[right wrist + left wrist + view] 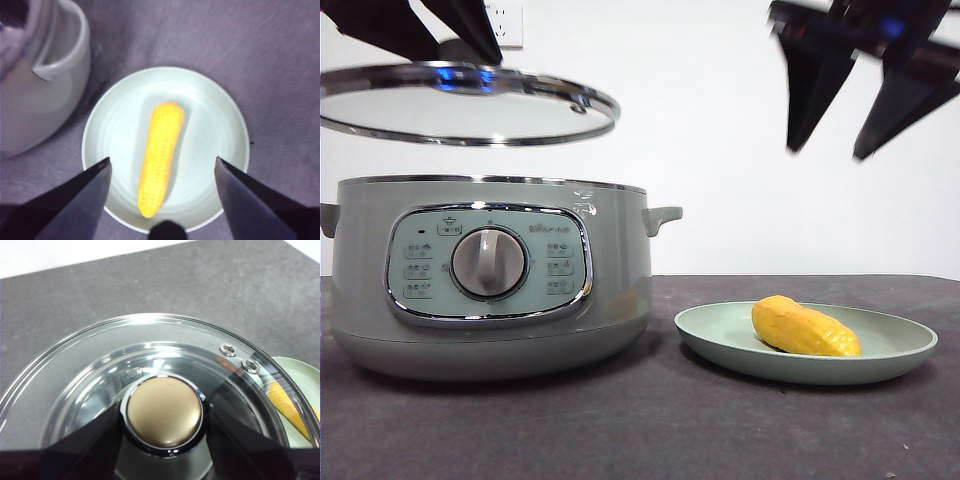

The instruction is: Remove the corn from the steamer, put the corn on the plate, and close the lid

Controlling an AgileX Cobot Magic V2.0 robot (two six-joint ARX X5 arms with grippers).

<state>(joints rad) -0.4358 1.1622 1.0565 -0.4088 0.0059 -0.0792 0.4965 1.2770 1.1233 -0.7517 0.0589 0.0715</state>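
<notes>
Front view: corn (804, 328) already lies on plate (910, 352), right of steamer (610, 290). Right gripper (162, 167) high above plate, jaws wide apart, empty. Left gripper (164, 415) clamps knob, holds lid (470, 105) above steamer, not touching. Left to do: lower lid on steamer.

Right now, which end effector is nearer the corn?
Right. The right end effector hangs open directly above the corn on the plate, not touching it. The left end effector is off to the side over the steamer, gripping the lid knob.
</notes>
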